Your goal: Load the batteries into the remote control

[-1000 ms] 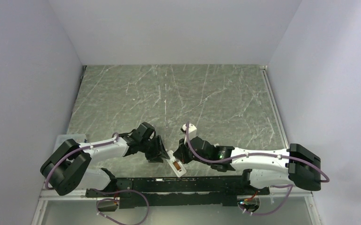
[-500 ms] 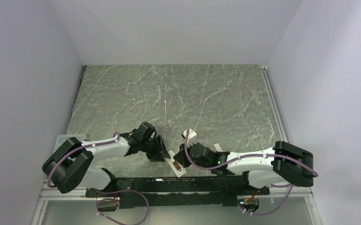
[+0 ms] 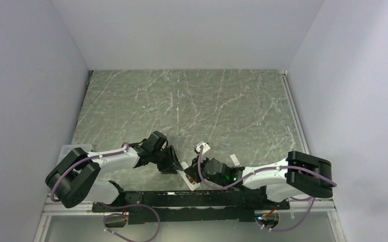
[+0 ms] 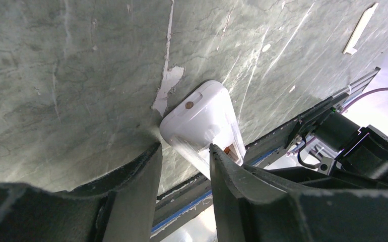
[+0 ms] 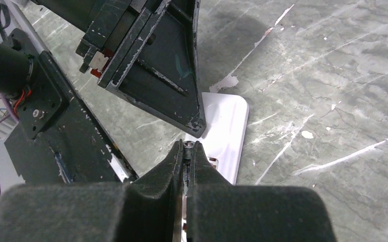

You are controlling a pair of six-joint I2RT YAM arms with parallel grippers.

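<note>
Over remote control [image 5: 227, 132], right claw [image 5: 188, 146] shut.

white remote control [image 4: 202, 118] with a coppery contact, on a grey-green, white-veined marble table [image 3: 207, 101].

No text, label, brand, number or sign can be read in any of the views. The remote [image 4: 202, 126] shows only a plain white shell, with no lettering to be made out on it. The counter [image 3: 192, 106] carries pale veining and scuffs, not writing. The dark bodies of the left claw [image 4: 182, 166] and right claw [image 5: 188, 151] bear no legible marking either.
</note>
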